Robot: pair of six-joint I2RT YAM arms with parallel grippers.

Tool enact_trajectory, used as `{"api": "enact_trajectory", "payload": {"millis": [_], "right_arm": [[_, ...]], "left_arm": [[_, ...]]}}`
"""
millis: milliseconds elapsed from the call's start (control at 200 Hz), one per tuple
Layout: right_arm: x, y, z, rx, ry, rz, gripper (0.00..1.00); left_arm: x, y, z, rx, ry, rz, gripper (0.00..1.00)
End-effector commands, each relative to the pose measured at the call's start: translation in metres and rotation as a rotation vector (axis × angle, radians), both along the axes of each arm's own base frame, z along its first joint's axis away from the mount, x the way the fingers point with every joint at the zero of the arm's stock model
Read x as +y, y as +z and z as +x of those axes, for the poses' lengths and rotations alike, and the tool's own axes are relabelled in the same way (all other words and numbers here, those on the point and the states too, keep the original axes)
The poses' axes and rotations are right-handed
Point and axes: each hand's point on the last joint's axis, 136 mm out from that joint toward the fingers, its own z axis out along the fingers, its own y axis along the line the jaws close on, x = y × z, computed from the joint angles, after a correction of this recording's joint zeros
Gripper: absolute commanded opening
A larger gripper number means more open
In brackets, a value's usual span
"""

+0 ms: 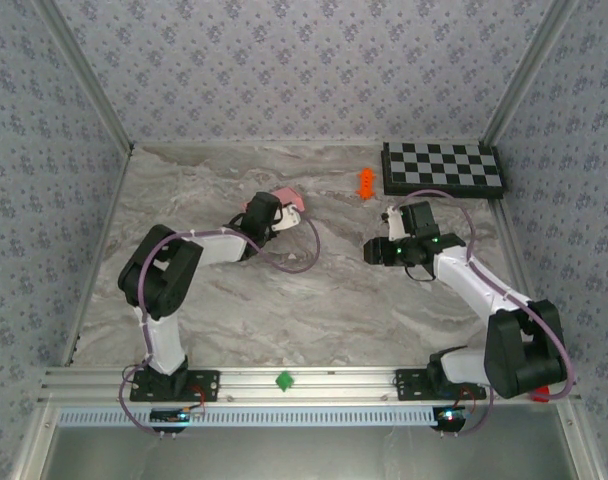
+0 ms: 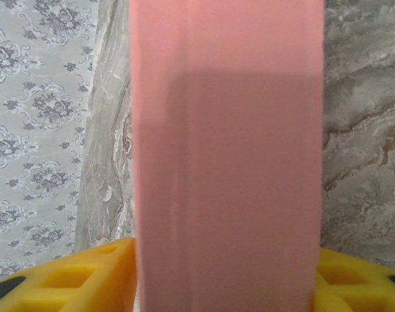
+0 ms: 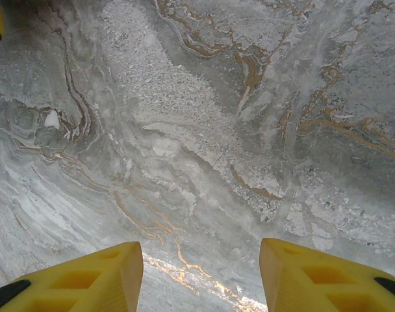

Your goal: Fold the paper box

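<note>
Pink paper box (image 2: 227,130), left claw (image 2: 225,276) flanking it

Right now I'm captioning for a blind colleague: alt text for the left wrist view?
A pink paper box spans the centre, between the yellow fingers of the left gripper. Marble table on its right, patterned wall at far left.

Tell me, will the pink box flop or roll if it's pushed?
The paper box looks like thin card, so probably light and a bit bendy. Its flat face suggests it would slide on the table, not roll.
</note>
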Motion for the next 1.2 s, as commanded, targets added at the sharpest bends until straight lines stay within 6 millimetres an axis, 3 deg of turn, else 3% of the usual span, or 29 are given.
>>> {"api": "enact_trajectory", "payload": {"millis": [0, 410, 435, 450, 675, 905, 1194], "right_arm": [[-0.001, -0.008, -0.002, 0.027, -0.014, 0.012, 0.52], [-0.001, -0.011, -0.002, 0.037, -0.011, 0.016, 0.52], [0.0, -0.01, -0.001, 0.035, -0.01, 0.016, 0.52], [-0.001, -0.011, -0.002, 0.039, -0.013, 0.016, 0.52], [-0.001, -0.012, -0.002, 0.041, -0.013, 0.016, 0.52], [-0.005, -0.013, -0.002, 0.04, -0.02, 0.001, 0.52], [-0.032, -0.002, 0.007, -0.017, -0.119, -0.094, 0.52]], "left_arm": [[-0.002, -0.005, -0.001, -0.003, -0.002, 0.01, 0.61], [-0.007, 0.002, -0.013, 0.049, -0.037, -0.03, 0.85], [-0.009, 0.003, -0.014, 0.056, -0.044, -0.037, 0.97], [-0.01, 0.004, -0.015, 0.061, -0.048, -0.042, 0.99], [-0.021, 0.016, -0.028, 0.142, -0.109, -0.094, 0.99], [-0.027, 0.045, -0.037, 0.157, -0.117, -0.182, 0.99], [0.012, 0.092, -0.035, 0.142, 0.134, -0.409, 1.0]]}}
